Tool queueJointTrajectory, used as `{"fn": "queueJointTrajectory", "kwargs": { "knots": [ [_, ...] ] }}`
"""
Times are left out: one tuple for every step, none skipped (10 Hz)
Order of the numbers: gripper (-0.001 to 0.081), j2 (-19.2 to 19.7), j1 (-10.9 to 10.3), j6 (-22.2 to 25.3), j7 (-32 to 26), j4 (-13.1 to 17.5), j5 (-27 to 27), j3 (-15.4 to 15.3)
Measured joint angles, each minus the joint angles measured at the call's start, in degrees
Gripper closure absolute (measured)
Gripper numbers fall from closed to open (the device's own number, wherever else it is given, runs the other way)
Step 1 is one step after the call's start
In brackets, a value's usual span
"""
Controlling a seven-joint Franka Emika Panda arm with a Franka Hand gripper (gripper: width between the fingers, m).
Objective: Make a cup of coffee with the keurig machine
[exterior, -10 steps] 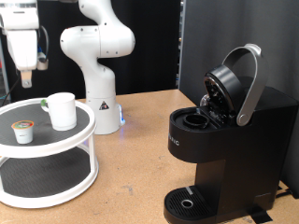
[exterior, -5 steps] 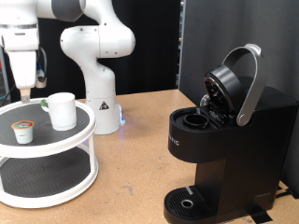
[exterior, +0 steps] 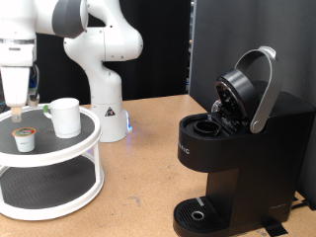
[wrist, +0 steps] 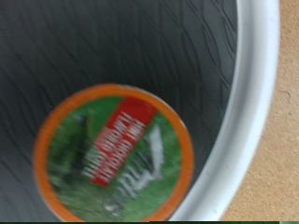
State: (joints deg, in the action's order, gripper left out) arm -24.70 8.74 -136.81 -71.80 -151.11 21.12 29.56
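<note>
My gripper (exterior: 18, 105) hangs at the exterior view's left, just above the coffee pod (exterior: 23, 138) on the top shelf of the white round tray (exterior: 59, 158). Its fingers look spread and hold nothing. The wrist view looks straight down on the pod (wrist: 112, 154), with its green lid, orange rim and red label, lying on dark matting. No fingers show in that view. The white cup (exterior: 65, 117) stands upright on the same shelf, to the right of the pod. The black keurig machine (exterior: 237, 148) stands at the right with its lid (exterior: 242, 89) raised and its pod chamber empty.
The arm's white base (exterior: 104, 99) stands behind the tray. The tray's white rim (wrist: 250, 103) runs beside the pod, with the wooden table (exterior: 148, 168) beyond it. A black backdrop panel rises behind the machine. The tray's lower shelf carries dark matting.
My gripper has moved down and to the exterior view's left, from above the tray's back edge to just over the pod. The cup, the pod and the machine have not moved.
</note>
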Motion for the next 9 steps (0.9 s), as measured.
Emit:
{"fn": "queueJointTrajectory", "kwargs": {
  "knots": [
    [0.0001,1.1,0.0,-2.5,-0.7,-0.4,0.0,0.3],
    [0.0001,1.9,-0.1,-4.5,-2.5,-1.0,-0.2,0.8],
    [0.0001,2.4,-0.6,-5.7,-5.2,-1.6,-0.9,1.7],
    [0.0001,2.4,-1.2,-6.3,-8.0,-2.0,-2.4,2.8],
    [0.0001,2.4,-1.6,-6.8,-9.9,-2.4,-3.8,3.8],
    [0.0001,2.4,-2.0,-7.1,-10.6,-2.6,-5.4,4.5],
    [0.0001,2.4,-2.2,-7.3,-10.8,-2.6,-7.3,4.9],
    [0.0001,2.4,-2.4,-7.4,-10.9,-2.6,-9.0,5.2],
    [0.0001,2.4,-2.4,-7.7,-10.9,-2.6,-9.7,5.3]
  ]
}}
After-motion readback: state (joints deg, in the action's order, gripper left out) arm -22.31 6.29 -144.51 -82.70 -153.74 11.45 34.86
